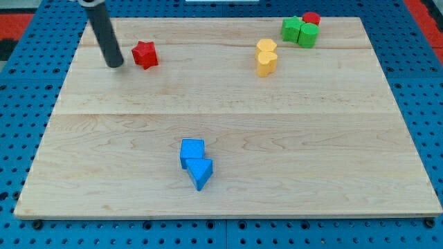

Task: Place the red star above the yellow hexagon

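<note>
Red star-shaped block point(145, 54) lies near the pale wooden worktop's point(228, 131) top-left corner, with my tip point(115, 65) just beside it on the view's left. No fingers exist on this rod. Two yellow blocks, the yellow hexagon point(266, 47) uppermost, sit right together toward the view's right.

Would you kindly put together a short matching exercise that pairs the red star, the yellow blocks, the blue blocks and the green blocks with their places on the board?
Things:
1. red star
2. yellow blocks
3. blue blocks
4. green blocks

Places:
A. near the view's bottom, left of centre
B. view's top right corner, beside a red block
C. view's top left, just right of my tip
D. upper part, right of centre

Pairs: 1-C, 2-D, 3-A, 4-B
</note>
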Tool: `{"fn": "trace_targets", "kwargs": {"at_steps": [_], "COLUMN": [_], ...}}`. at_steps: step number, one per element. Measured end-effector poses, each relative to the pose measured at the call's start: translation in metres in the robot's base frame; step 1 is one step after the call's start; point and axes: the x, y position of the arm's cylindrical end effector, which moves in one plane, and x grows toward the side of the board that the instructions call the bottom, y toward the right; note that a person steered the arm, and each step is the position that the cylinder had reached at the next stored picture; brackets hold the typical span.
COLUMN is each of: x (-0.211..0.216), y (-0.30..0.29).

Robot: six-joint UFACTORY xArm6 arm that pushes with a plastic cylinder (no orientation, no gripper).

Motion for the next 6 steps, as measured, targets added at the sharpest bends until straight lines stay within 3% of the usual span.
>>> {"fn": "trace_targets", "kwargs": {"at_steps": [1,2,3,6], "x": [-0.033,-0.073,-0.090,-0.098], "y": [0.055,0.072,0.008,0.213]}}
